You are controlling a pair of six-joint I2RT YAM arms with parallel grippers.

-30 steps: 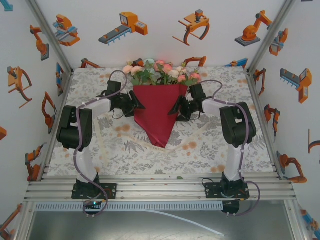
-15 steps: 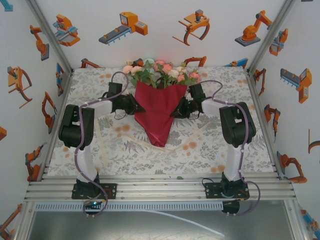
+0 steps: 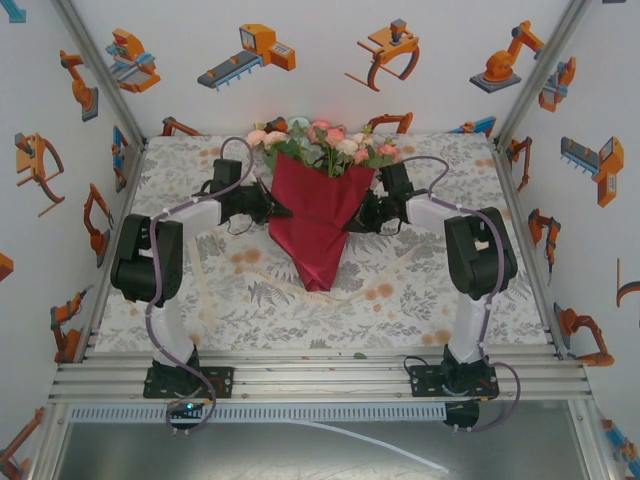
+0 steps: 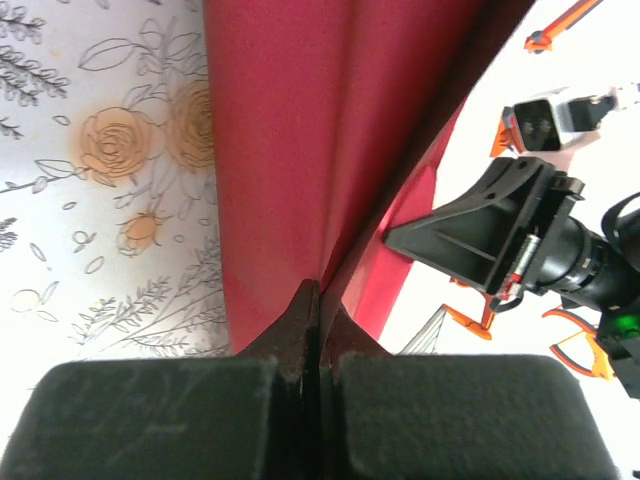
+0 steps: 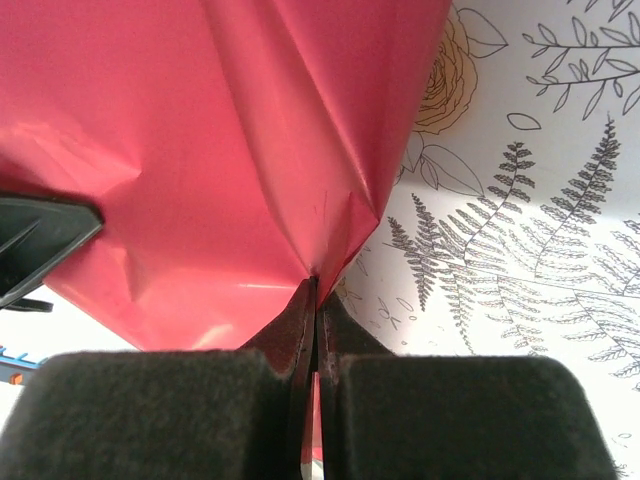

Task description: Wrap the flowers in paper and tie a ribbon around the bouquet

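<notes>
- At mid-table, on the leaf-printed cloth (image 3: 440, 300), the dark red paper (image 3: 318, 225) lay gathered into a cone.
- Roses (image 3: 325, 145) fanned from its far end.
- Left gripper (image 3: 283, 211) and right gripper (image 3: 352, 222) each pinched a paper edge.
- Ribbon (image 3: 360, 288) lay under the tip.

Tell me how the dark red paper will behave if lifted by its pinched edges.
Probably floppy: the paper creases and puckers where the right gripper pinches it. Likely light, since the fold held by the left gripper looks thin. It may slip, as its surface looks glossy.
</notes>
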